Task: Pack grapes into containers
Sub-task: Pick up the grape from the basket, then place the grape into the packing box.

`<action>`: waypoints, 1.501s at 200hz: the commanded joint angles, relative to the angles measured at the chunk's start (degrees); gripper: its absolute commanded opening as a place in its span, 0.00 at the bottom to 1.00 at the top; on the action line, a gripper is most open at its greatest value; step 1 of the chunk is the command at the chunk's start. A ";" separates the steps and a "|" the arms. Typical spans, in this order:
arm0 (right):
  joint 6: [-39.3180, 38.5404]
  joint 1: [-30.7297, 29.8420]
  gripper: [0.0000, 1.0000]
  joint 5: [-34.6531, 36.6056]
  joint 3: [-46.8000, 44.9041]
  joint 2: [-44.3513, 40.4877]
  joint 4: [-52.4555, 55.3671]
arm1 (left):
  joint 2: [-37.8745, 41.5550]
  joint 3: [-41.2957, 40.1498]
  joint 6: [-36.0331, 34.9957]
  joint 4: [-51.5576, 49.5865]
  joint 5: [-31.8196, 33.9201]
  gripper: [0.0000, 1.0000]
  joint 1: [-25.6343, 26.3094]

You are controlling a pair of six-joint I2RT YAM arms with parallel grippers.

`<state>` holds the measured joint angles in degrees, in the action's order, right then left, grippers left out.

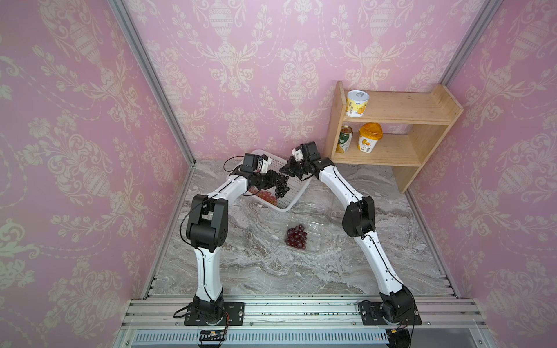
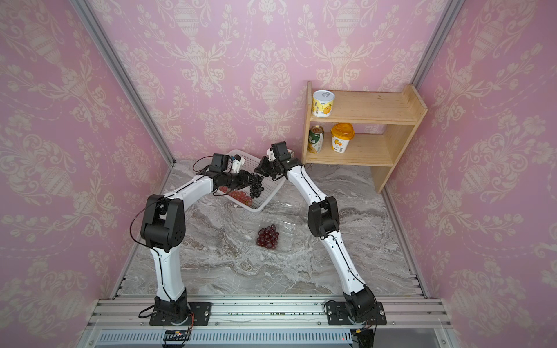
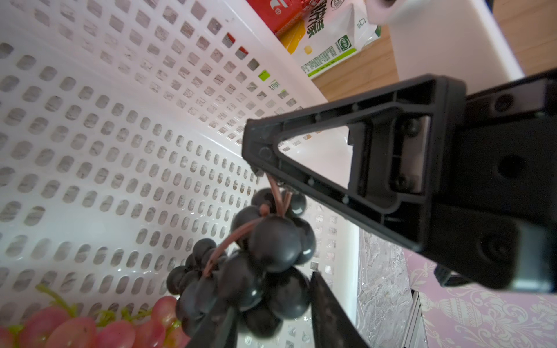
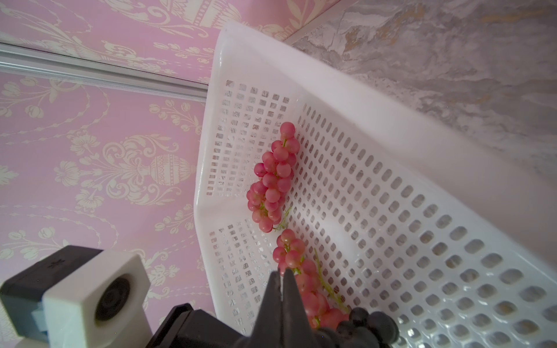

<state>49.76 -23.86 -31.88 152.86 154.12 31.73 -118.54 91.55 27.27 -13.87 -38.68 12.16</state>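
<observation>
While the near-black bunch [image 1: 281, 186] hangs over the white basket [image 1: 294, 202], both end effectors attend it.

The right end effector [image 3: 259, 168] is pinched closed on the brown stem [image 3: 275, 195] at the top, likely so the grapes dangle free and none is crushed. The left end effector [image 3: 271, 292] sits lower with its fingers apart on either side of the grapes. Whether they press or only bracket the bunch cannot be told, though it looks like a handover to the stem grip. Pink bunches [image 4: 271, 180] lie in the basket below. On the bench [image 1: 241, 265], nearer the arm bases, an open clear container [image 1: 318, 241] already holds a dark red bunch [image 1: 297, 238]. A fainter clear shape [image 1: 315, 208] between that container and the basket may be a second one.
</observation>
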 commanded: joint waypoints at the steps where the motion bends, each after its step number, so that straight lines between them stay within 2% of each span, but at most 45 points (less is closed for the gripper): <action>1: -0.41 0.38 0.00 1.18 -0.79 -3.56 -0.37 | -0.10 1.12 -1.95 -0.48 -0.79 0.43 -0.01; 63: -3.14 1.17 0.00 2.94 1.41 -5.31 2.73 | 2.07 -0.59 -2.92 -1.43 0.51 0.60 -0.07; 82: -3.87 1.18 0.00 3.14 1.64 -6.18 3.75 | 3.54 -1.50 -2.92 -1.04 0.86 0.71 -0.10; 95: -4.39 1.28 0.00 3.40 1.61 -6.91 4.43 | 4.58 -1.89 -2.75 -0.95 0.97 0.87 -0.06; 120: -5.47 1.31 0.00 3.51 1.40 -8.22 5.66 | 6.59 -1.64 -3.15 -1.89 1.01 0.99 -0.08; 166: -8.00 1.27 0.00 3.87 0.41 -12.09 8.10 | 12.38 -4.07 -4.37 -3.12 2.16 0.99 -0.78; 228: -12.76 1.18 0.00 3.64 -1.40 -21.13 14.21 | 23.21 -12.47 -0.11 5.05 4.37 0.99 -2.98; 271: -17.10 0.17 0.00 6.12 -10.40 -33.98 17.06 | 26.58 -13.75 -0.07 5.88 5.42 0.99 -3.04; 300: -19.30 -0.97 0.00 8.78 -21.43 -44.03 18.34 | 28.43 -15.53 0.94 7.83 5.78 0.99 -3.05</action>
<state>34.30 -23.55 -25.96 138.32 117.47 47.59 -92.27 77.95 26.85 -8.34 -34.54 9.21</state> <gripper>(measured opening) 0.045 0.992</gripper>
